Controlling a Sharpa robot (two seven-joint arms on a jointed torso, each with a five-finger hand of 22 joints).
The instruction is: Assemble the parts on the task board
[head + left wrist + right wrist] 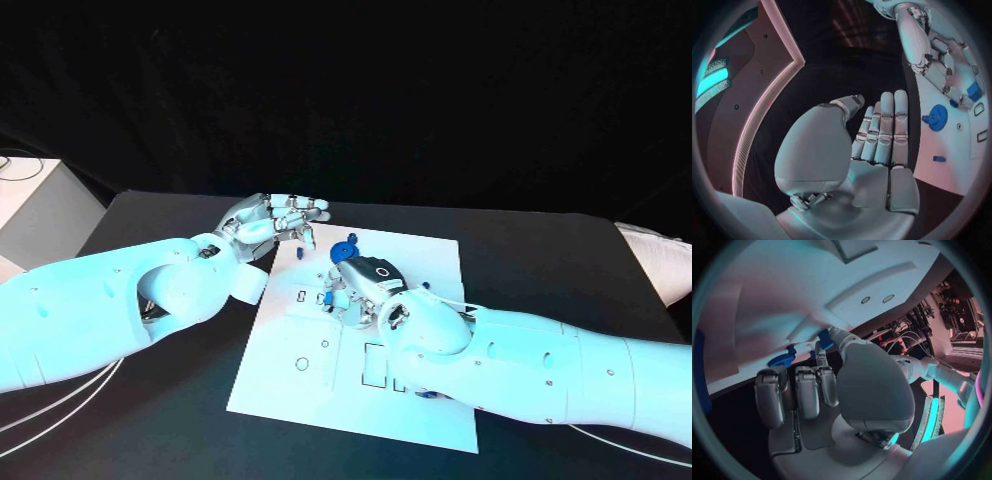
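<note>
The right hand (364,285) pinches a small blue part (825,338) over the task board (418,250); the round blue part (346,250) lies just beyond it. The left hand (274,220) hovers empty, fingers apart.

Robotics lab bench: matte black table (159,215) under black backdrop, white cabinet (43,205) at frame's left edge, cabled equipment rack (957,300) (upper right of right wrist view).

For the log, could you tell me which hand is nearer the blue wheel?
Right. The right hand is just beside the blue wheel over the board; the left hand hangs off its far-left edge.
</note>
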